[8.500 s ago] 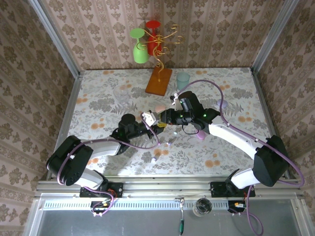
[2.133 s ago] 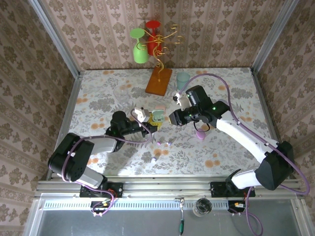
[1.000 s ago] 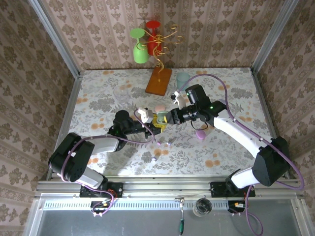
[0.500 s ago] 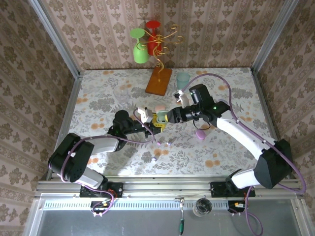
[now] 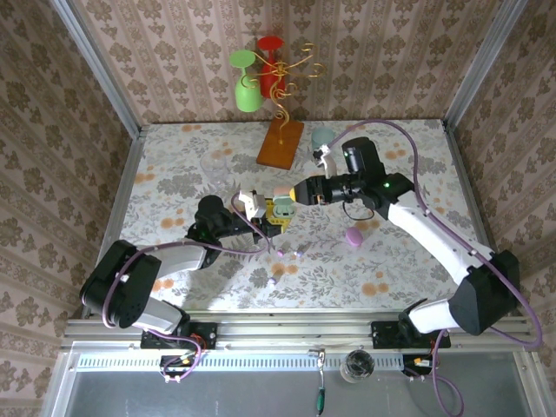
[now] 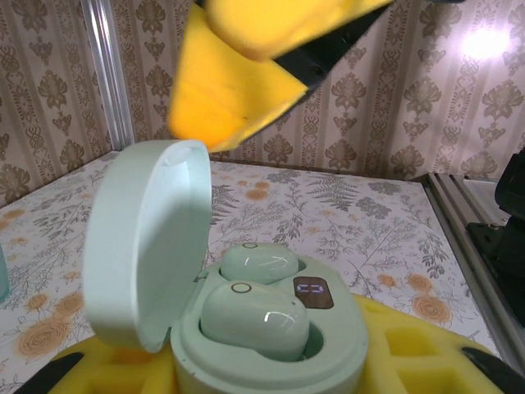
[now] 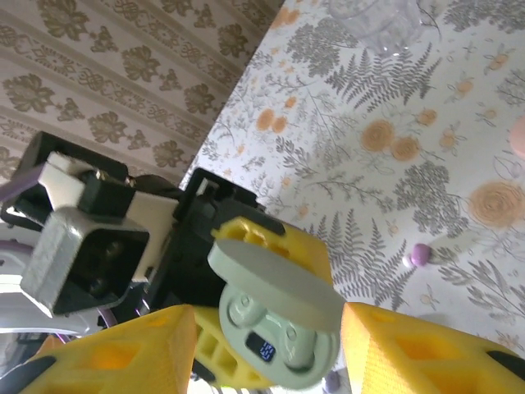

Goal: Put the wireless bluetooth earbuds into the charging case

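Note:
My left gripper (image 5: pixel 273 217) is shut on the mint-green charging case (image 6: pixel 271 349), held above the table with its lid (image 6: pixel 148 246) swung open. Two green wireless bluetooth earbuds (image 6: pixel 254 320) sit side by side in its wells, beside a small lit display (image 6: pixel 313 291). My right gripper (image 5: pixel 295 193) hovers just right of the case, open. In the right wrist view its yellow fingers (image 7: pixel 123 353) stand on either side of the case (image 7: pixel 287 336) with gaps showing. In the left wrist view those fingertips (image 6: pixel 238 74) hang above the lid.
Loose purple buds (image 5: pixel 280 252) and a white one (image 5: pixel 271 282) lie on the floral table below the case. A pink case (image 5: pixel 354 235) rests to the right. A gold stand on a wooden base (image 5: pixel 280 143), a teal cup (image 5: pixel 323 137) and a clear glass (image 5: pixel 215 165) stand behind.
My right gripper has opened and drawn back a little up and to the right of the case. The left gripper still holds the open case, shifted slightly.

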